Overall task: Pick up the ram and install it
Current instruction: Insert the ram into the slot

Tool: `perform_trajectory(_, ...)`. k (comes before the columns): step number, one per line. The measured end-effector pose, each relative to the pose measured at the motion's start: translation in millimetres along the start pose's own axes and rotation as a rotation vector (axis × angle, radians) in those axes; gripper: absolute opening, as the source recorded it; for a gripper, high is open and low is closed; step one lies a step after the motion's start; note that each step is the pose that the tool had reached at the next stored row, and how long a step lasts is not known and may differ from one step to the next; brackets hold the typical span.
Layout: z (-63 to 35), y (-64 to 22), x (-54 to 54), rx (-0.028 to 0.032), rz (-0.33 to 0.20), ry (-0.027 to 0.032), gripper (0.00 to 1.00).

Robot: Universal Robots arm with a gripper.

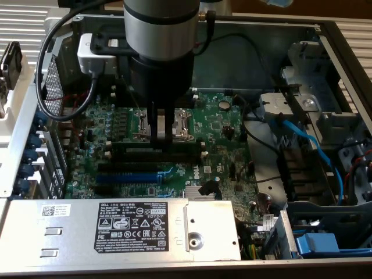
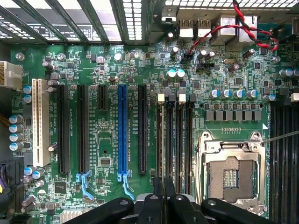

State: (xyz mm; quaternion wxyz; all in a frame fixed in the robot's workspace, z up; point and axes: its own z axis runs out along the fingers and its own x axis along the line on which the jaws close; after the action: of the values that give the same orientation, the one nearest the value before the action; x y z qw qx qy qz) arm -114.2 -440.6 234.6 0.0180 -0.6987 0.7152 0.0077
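My gripper (image 1: 161, 139) reaches straight down into the open computer case, its fingertips at the black memory slots (image 1: 157, 148) in the middle of the green motherboard (image 1: 221, 125). A long thin green and dark strip, the ram (image 1: 177, 156), runs along those slots directly under the fingertips. The fingers stand almost together on its top edge. In the wrist view the gripper (image 2: 164, 186) is lined up with the first memory slots (image 2: 179, 140). There the ram is edge-on and hard to tell apart from the slots.
The open CPU socket (image 2: 231, 175) lies beside the memory slots, and a blue expansion slot (image 2: 122, 135) and a white slot (image 2: 39, 121) lie on their other side. A silver labelled box (image 1: 116, 229) covers the near edge. Blue cables (image 1: 308, 139) and drive bays stand at the exterior view's right.
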Motion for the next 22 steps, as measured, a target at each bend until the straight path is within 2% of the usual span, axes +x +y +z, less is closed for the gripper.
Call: perform_trajectory(22,0.3,0.0,-0.9,0.0002,0.004,0.0000,0.12)
